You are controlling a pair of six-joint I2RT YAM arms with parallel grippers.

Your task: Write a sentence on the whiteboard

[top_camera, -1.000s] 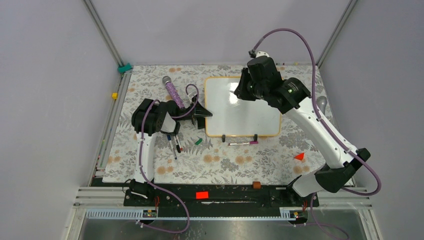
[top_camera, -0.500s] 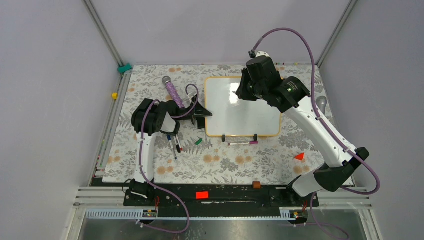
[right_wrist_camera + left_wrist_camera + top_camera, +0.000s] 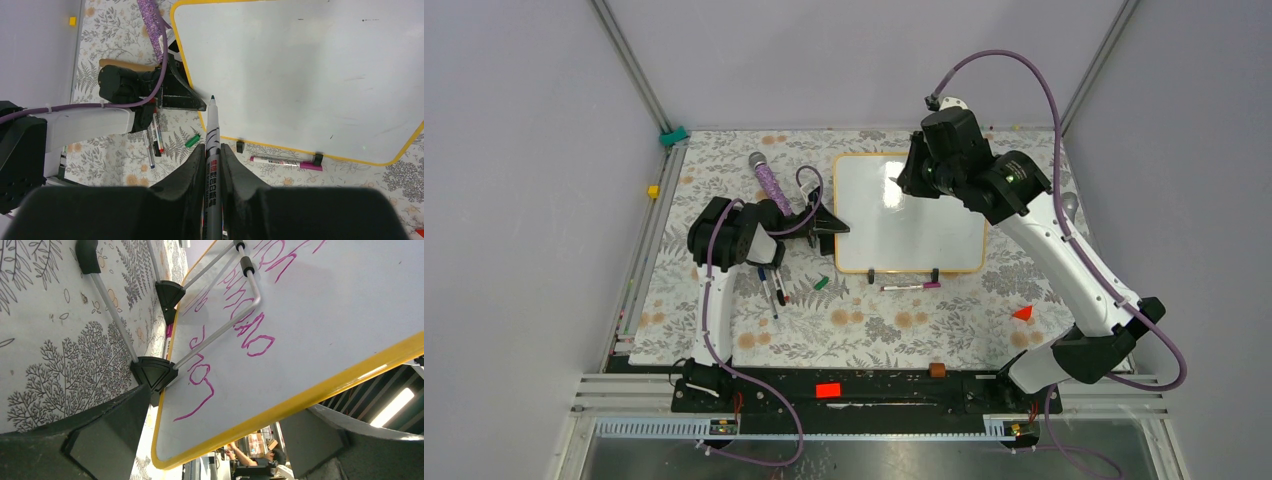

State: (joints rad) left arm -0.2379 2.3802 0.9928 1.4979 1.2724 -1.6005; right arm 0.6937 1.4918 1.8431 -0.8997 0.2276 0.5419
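The whiteboard (image 3: 909, 225) lies tilted on the floral table, its yellow-framed upper face (image 3: 310, 75) bare white; the sentence is out of view. My right gripper (image 3: 904, 178) hovers over the board's far left part, shut on a grey marker (image 3: 212, 120) whose dark tip points at the board's left edge. My left gripper (image 3: 829, 228) is open at the board's left edge, which runs between its fingers (image 3: 100, 440). From below, the left wrist view shows the board's underside (image 3: 325, 315) with magenta writing and a wire stand.
A purple glitter microphone (image 3: 770, 183) lies left of the board. Several pens (image 3: 772, 287) and a green cap (image 3: 821, 283) sit by the left arm. A magenta marker (image 3: 911, 286) rests at the board's near edge. A red piece (image 3: 1023, 313) lies near right.
The right gripper with the marker has shifted slightly right and away over the board. The left arm has not moved.
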